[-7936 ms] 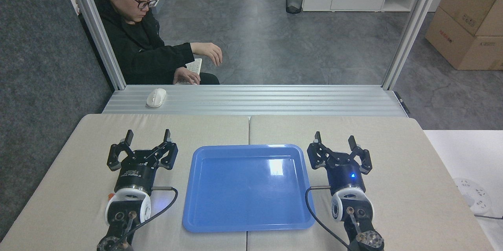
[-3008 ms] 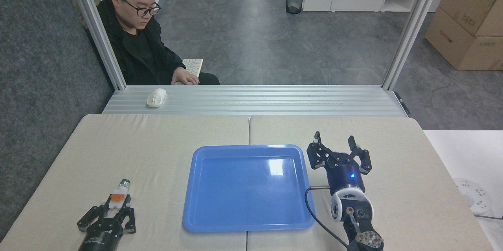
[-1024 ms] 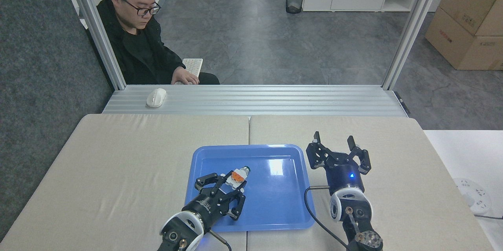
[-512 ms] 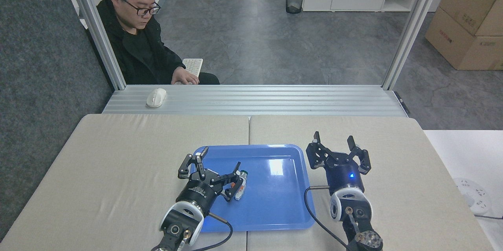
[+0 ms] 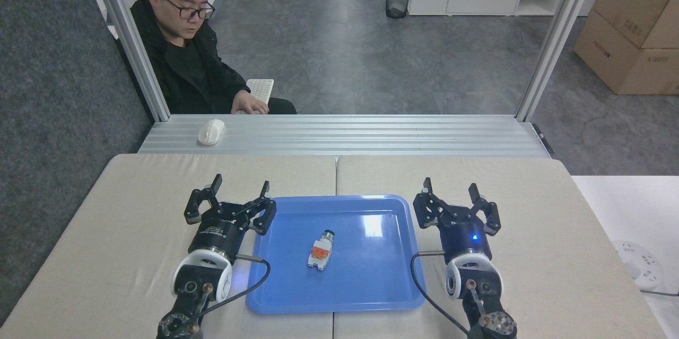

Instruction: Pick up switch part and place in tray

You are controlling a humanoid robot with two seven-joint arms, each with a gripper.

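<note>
Black and spread wide, the left pincer (image 5: 240, 189) hangs empty over the beige surface (image 5: 159, 211), just off the tray's (image 5: 371, 291) far-left corner, its fingers pointing away toward the far side. From it, the switch part (image 5: 320, 249) lies to the right and a little nearer, well inside the blue tray, resting on the tray floor left of centre. The part's long axis runs near-to-far with a slight lean to the right: green tip at the far end, orange middle, white body at the near end. Nothing touches it. The right pincer (image 5: 450, 188) is likewise open and empty, just off the tray's right rim, farther from the part than the left one is. With the part lying free in the tray, the placing looks done; what remains, by my reckoning, is only for the left arm to clear away.
</note>
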